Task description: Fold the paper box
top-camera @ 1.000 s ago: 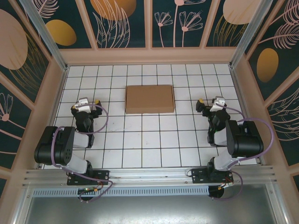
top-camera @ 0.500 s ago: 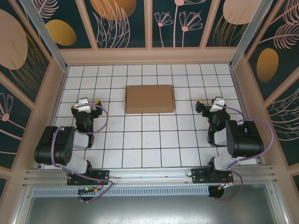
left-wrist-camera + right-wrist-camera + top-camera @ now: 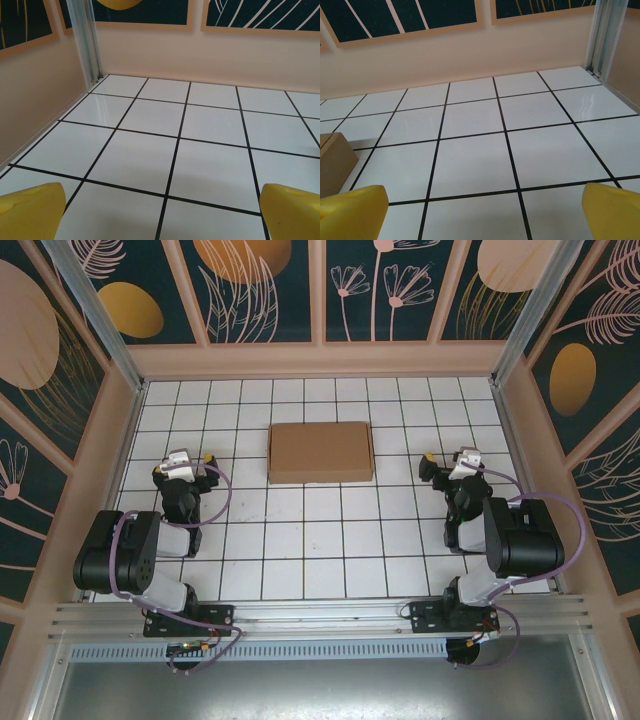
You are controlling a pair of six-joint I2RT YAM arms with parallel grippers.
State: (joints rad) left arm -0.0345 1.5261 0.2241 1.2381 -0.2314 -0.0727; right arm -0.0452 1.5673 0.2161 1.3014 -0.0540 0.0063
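Both jaws gape wide, holding nothing: the left gripper [image 3: 184,462] and right gripper [image 3: 452,461] sit at opposite sides of the tiled table [image 3: 300,540]. The paper box [image 3: 320,451], closed and flat, lies between them, well apart from each.

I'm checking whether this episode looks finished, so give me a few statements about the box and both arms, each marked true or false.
1. The paper box lies as a closed, shallow rectangle on the table. True.
2. The left gripper is clamped on the box. False: its fingers are apart with nothing between them, well clear of the box.
3. The right gripper has its fingers open. True.
4. The box sits at the near edge between the arm bases. False: it lies in the middle, toward the far wall.
5. The right wrist view catches a corner of the box at its left edge. True.
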